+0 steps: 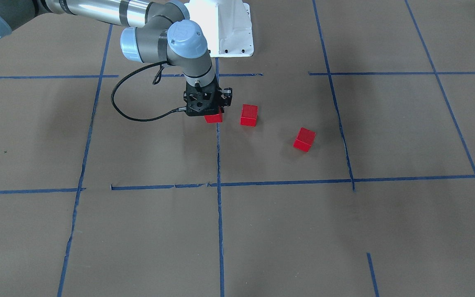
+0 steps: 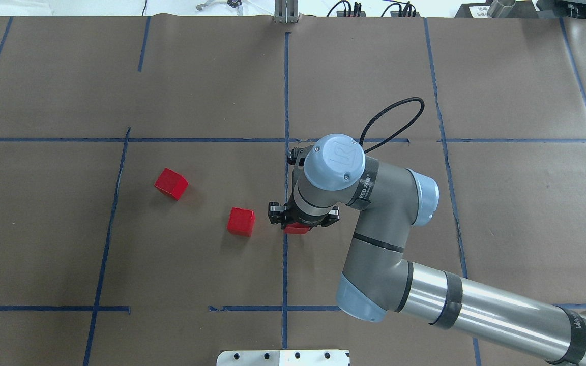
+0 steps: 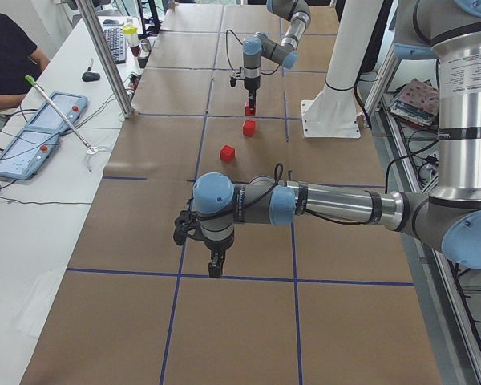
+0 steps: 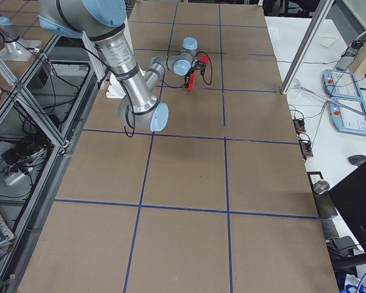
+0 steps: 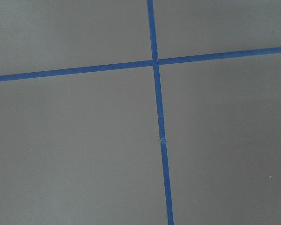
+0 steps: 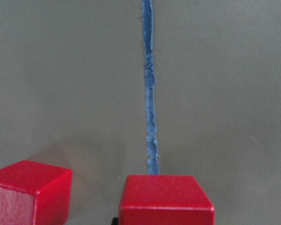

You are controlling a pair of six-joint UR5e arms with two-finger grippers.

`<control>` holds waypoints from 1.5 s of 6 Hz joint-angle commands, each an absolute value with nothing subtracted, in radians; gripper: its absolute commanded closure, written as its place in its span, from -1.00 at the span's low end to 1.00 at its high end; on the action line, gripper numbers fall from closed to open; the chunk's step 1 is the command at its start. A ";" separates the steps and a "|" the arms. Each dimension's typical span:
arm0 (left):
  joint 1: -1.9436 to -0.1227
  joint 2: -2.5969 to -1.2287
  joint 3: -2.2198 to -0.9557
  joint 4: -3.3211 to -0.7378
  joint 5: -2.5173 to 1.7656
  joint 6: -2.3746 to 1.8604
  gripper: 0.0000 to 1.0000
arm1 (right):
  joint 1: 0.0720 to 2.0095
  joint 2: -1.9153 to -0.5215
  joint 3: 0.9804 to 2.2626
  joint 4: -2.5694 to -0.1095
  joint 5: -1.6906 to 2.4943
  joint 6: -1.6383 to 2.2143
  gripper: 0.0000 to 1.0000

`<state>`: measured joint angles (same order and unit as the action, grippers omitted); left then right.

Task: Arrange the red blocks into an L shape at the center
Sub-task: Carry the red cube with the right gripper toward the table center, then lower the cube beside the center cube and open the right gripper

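**Clerk:** Item nearest the robot?

**Checker:** White metal base plate (image 2: 283, 357), at the near edge of the brown paper-covered bench (image 2: 44, 229), which is gridded in blue tape.

**Clerk:** Next out?

**Checker:** Right end effector (image 1: 209, 110), pointing straight down in the center cell (image 2: 196, 269), at the vertical blue tape line (image 2: 285, 264) that splits it. Directly beneath is the first small bright red cube (image 6: 166, 199), covering the line and lying mostly to its right. The fingers are clamped on the cube.

**Clerk:** Beside it?

**Checker:** Second small bright red cube (image 2: 241, 221), just to the robot's left of the first. It is square to the grid, with a narrow gap between the two and no contact.

**Clerk:** Further?

**Checker:** Third small bright red cube (image 2: 171, 184), further left and further out. It is well apart from the pair and turned at an angle to the grid, inside the center cell near its left border.

**Clerk:** The other arm?

**Checker:** Left end effector (image 3: 215, 269), hanging above the bench toward the robot's left end, well apart from all three cubes. Its wrist camera shows only a blue tape crossing (image 5: 154, 62) on bare paper. I cannot tell whether it is open or closed.

**Clerk:** Farthest entry?

**Checker:** White side table (image 3: 32, 208) across from the robot, carrying two tablets, with a person in a dark top (image 3: 8, 56) seated at it.
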<state>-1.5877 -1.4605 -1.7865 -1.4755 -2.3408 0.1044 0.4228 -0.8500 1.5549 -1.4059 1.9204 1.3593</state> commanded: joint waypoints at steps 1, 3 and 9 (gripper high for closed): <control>-1.588 -1.460 -1.793 -1.476 -2.341 0.103 -1.00 | 0.417 -0.835 1.533 -1.407 1.901 1.362 0.97; -1.588 -1.460 -1.793 -1.476 -2.341 0.104 -1.00 | 0.417 -0.801 1.493 -1.408 1.885 1.353 0.97; -1.588 -1.460 -1.793 -1.476 -2.341 0.104 -1.00 | 0.417 -0.784 1.479 -1.457 1.870 1.305 0.56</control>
